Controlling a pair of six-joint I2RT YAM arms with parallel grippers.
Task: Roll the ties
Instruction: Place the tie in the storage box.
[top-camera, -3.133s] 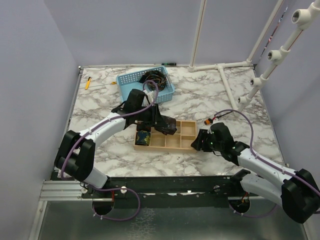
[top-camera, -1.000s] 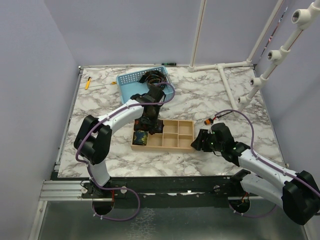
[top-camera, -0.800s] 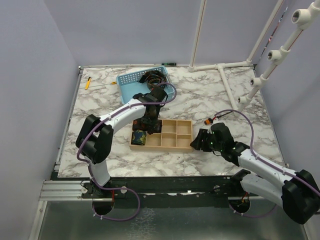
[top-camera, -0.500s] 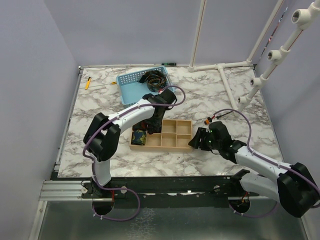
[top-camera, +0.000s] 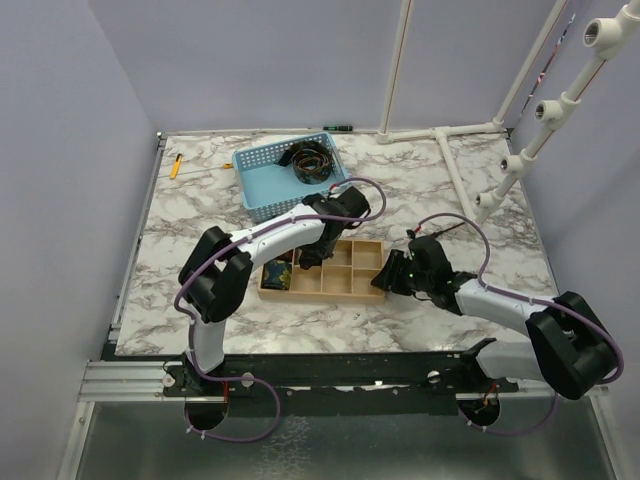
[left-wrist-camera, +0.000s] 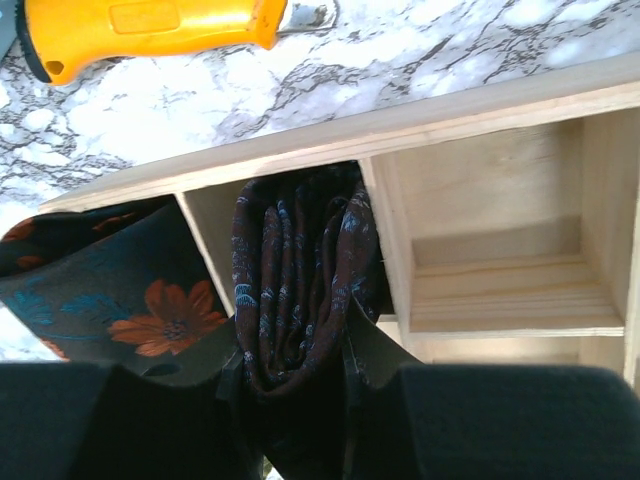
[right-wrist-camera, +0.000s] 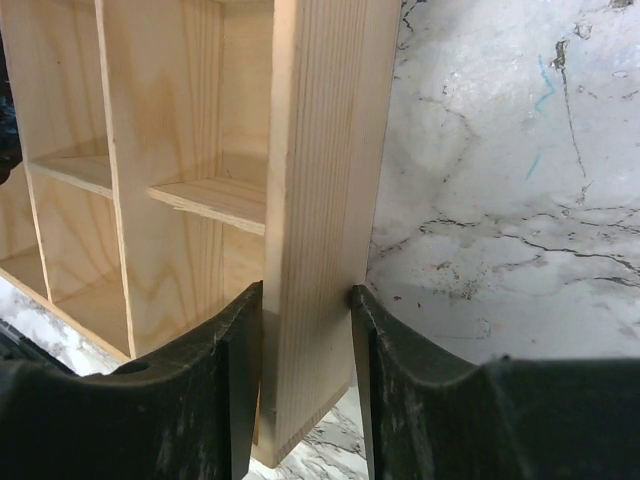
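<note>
I record a marble table (top-camera: 200, 225) bearing a wooden tray (top-camera: 330, 295). Beyond the tray, leftward, sits a blue basket (top-camera: 260, 178); farther left, a yellow cutter (top-camera: 175, 167); rightward, white piping (top-camera: 455, 168).

Robot lab: a boxed-in test cell, not a home or shop.

- The left arm (top-camera: 270, 235) and right arm (top-camera: 500, 300) are bolted side by side to a black crossbar (top-camera: 340, 365) at the table's near edge, and a purple cable (top-camera: 357, 181) loops off the left one.
- An aluminium rail (top-camera: 120, 378) runs under the front left corner.
- Plain lilac panels (top-camera: 60, 150) wall in the sides and back.
- A white PVC pipe frame (top-camera: 398, 65) rises at the back right.
- The tabletop (top-camera: 200, 215) is a marble-print sheet.
- The props on it are a blue basket (top-camera: 262, 180) with ties (top-camera: 312, 160), a divided wooden tray (top-camera: 320, 296) and a yellow tool (top-camera: 175, 167).
</note>
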